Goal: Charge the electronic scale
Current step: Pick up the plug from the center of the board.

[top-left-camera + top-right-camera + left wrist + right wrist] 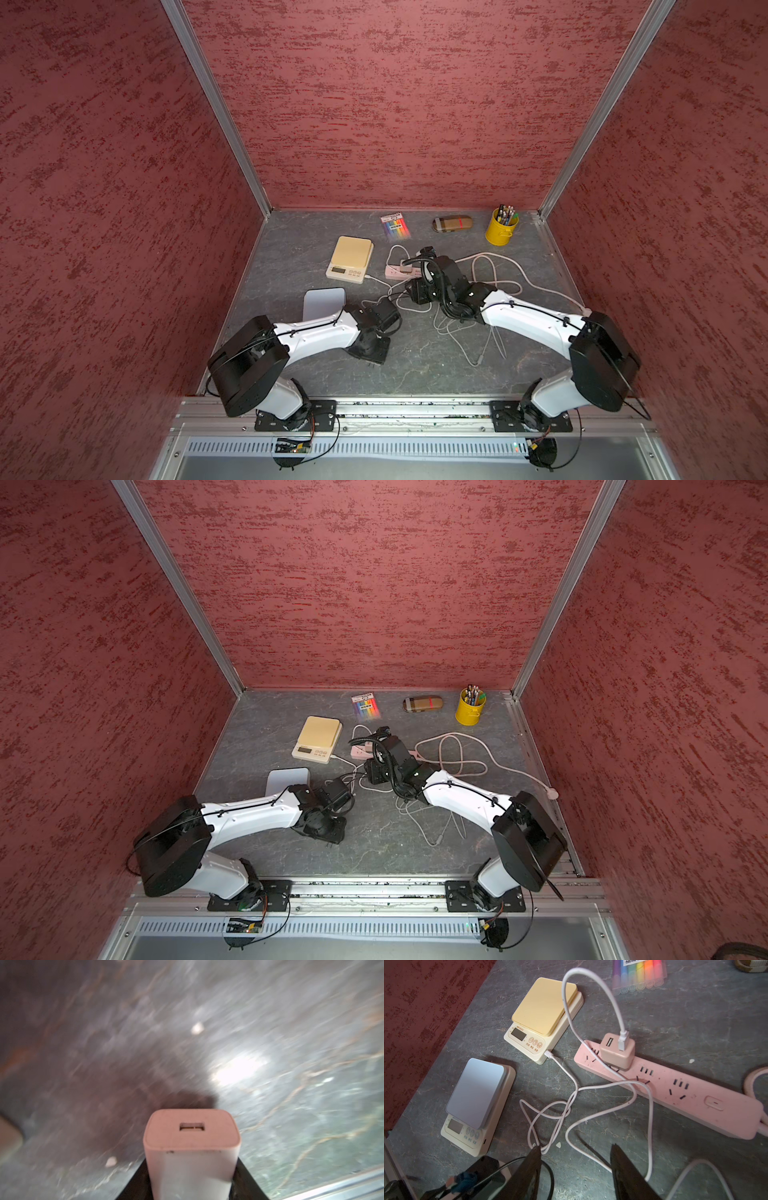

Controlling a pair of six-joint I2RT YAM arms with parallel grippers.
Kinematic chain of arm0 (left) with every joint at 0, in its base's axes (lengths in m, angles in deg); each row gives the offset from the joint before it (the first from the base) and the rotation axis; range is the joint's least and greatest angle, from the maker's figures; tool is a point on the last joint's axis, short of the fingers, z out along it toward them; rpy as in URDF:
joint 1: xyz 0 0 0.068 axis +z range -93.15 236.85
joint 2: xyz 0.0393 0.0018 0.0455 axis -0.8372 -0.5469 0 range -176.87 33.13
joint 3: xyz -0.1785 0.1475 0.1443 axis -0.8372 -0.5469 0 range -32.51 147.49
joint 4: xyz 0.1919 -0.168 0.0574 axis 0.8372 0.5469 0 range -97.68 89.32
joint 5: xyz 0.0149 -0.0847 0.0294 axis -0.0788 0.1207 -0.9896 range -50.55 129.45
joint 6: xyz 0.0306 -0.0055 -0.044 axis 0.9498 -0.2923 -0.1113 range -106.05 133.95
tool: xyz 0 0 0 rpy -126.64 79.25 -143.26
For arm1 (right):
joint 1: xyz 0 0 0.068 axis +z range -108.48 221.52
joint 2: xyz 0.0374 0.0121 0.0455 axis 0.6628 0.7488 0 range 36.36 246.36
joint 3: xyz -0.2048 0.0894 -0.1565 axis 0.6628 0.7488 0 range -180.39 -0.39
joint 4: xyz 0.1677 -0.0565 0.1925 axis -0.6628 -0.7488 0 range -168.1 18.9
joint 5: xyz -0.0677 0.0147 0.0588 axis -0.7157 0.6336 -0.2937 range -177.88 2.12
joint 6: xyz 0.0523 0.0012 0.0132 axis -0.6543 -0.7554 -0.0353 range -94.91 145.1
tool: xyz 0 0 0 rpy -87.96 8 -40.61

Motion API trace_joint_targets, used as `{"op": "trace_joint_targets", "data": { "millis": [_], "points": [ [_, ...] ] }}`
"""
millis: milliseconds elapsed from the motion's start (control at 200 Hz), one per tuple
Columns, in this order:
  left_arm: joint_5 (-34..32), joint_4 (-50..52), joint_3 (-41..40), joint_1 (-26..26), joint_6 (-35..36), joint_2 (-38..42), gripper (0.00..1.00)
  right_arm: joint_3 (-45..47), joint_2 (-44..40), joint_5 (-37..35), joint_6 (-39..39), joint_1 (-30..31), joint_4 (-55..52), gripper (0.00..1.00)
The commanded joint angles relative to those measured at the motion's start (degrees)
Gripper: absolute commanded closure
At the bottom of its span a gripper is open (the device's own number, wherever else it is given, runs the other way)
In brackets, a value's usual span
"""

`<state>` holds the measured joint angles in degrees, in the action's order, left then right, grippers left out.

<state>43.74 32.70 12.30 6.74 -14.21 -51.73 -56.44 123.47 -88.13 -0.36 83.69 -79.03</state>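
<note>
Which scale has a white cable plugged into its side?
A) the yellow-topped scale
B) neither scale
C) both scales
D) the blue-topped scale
A: the white cable ends in a plug at the side of the yellow-topped scale, while the side port of the blue-topped scale is empty.

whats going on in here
The left gripper holds a white USB charger block close to the table, its port empty. The right gripper hangs open over loose white cable. The yellow-topped scale is already cabled to a pink adapter in the pink power strip; the blue-topped scale has no cable plugged in.
</note>
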Motion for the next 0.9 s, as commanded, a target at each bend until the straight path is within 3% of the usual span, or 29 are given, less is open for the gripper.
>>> {"op": "trace_joint_targets", "data": {
  "millis": [0, 255, 451, 596, 706, 806, 897],
  "points": [
    [2.54, -6.61, 3.08, 1.59, 5.92, 0.01, 0.57, -0.35, -0.44, 1.74, -3.17, -1.88, 2.14, 0.44],
    [9.21, -11.22, 8.21, 7.67, 17.52, 0.94, 0.58, -0.62, -2.31, 9.84, -6.02, -5.53, 2.58, 0.44],
    [15.46, -17.97, 6.81, 11.44, 24.44, 2.5, 0.59, 2.01, -2.01, 19.74, -10.13, -6.9, 5.89, 0.44],
    [16.45, -22.25, 4.05, 11.9, 28.51, 5.25, 0.59, 4.65, -1.82, 26.21, -16.81, -6.93, 10.09, 0.44],
    [17.9, -31.75, -0.27, 12.05, 31.25, 7.74, 0.59, 8.42, -3.31, 31.12, -23.42, -6.84, 14.46, 0.44],
    [21.2, -40.25, -1.66, 12.3, 30.44, 8.47, 0.59, 8.76, -5.45, 32.78, -24.37, -6.15, 12.62, 0.44],
    [21.88, -39.87, 0.7, 11.7, 31.76, 7.07, 0.59, 7.24, -6.5, 33.47, -24.12, -5.61, 10.03, 0.44]
  ]
}}
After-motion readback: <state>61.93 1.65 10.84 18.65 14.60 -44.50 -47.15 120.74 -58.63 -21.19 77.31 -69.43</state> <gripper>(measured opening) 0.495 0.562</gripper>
